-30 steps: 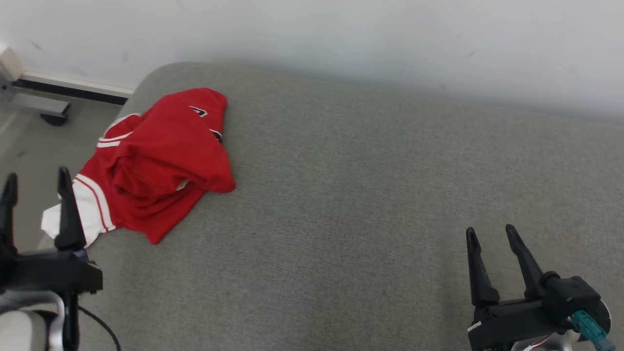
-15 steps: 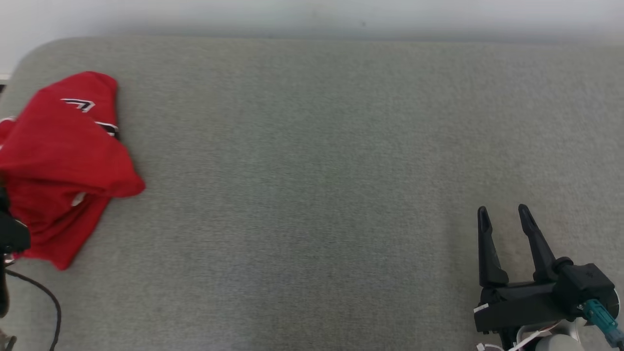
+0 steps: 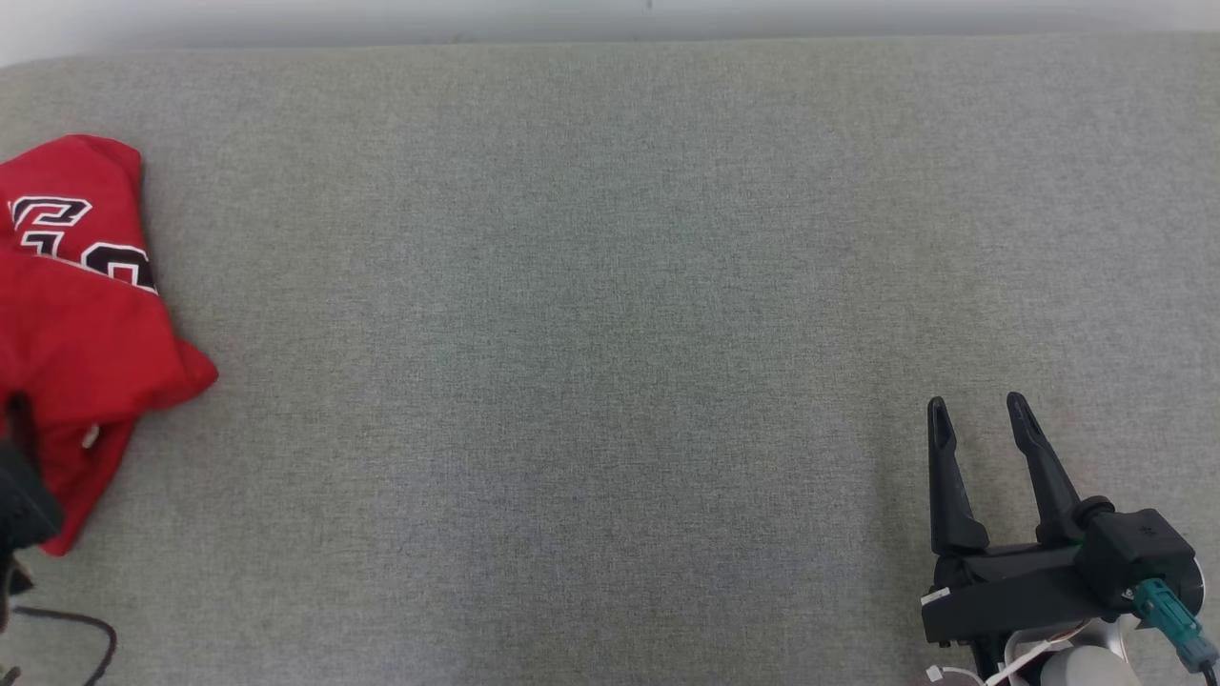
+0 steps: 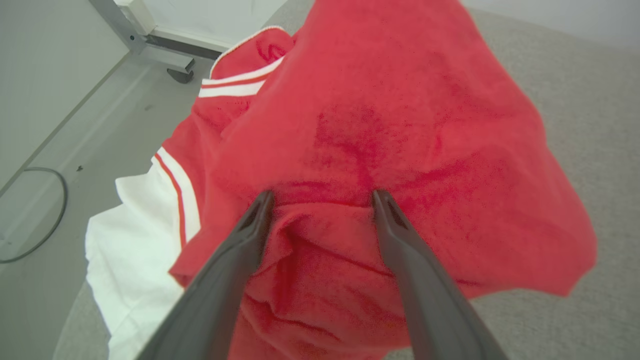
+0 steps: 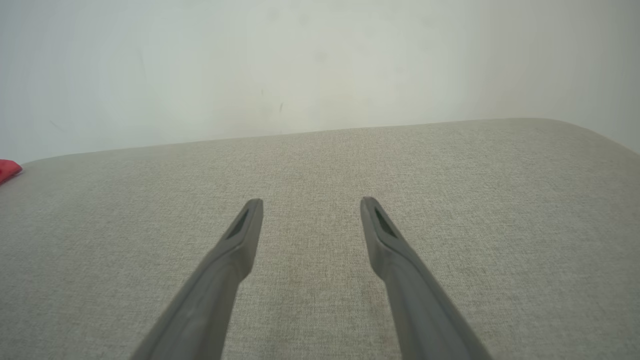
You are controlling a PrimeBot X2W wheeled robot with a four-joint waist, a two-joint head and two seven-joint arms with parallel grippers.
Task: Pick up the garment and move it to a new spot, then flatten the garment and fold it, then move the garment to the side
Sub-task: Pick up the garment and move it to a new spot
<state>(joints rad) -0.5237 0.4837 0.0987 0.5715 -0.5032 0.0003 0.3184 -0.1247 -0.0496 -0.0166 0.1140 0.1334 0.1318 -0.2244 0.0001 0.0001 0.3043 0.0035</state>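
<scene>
The garment (image 3: 76, 314) is a crumpled red jersey with white trim and black lettering, lying at the far left of the grey cushion (image 3: 610, 333). In the left wrist view my left gripper (image 4: 322, 194) is open, its fingertips (image 4: 262, 200) pressed onto the garment (image 4: 400, 115) with a raised red fold between them. A white part (image 4: 130, 235) of the jersey hangs toward the cushion's left edge. My right gripper (image 3: 977, 402) stands open over bare cushion at the lower right, and it holds nothing (image 5: 311, 201). A red sliver of the garment (image 5: 7, 169) shows at the far left of the right wrist view.
A pale wall (image 5: 320, 65) runs along the cushion's far edge. Left of the cushion is the floor with a dark cable (image 4: 47, 222) and a metal frame foot (image 4: 177, 70). The left arm's dark wrist (image 3: 21, 500) sits at the lower left edge.
The head camera has swung right, so the garment has slid to the picture's left edge. The left gripper has moved from beside the white sleeve onto the garment. More lettering shows.
</scene>
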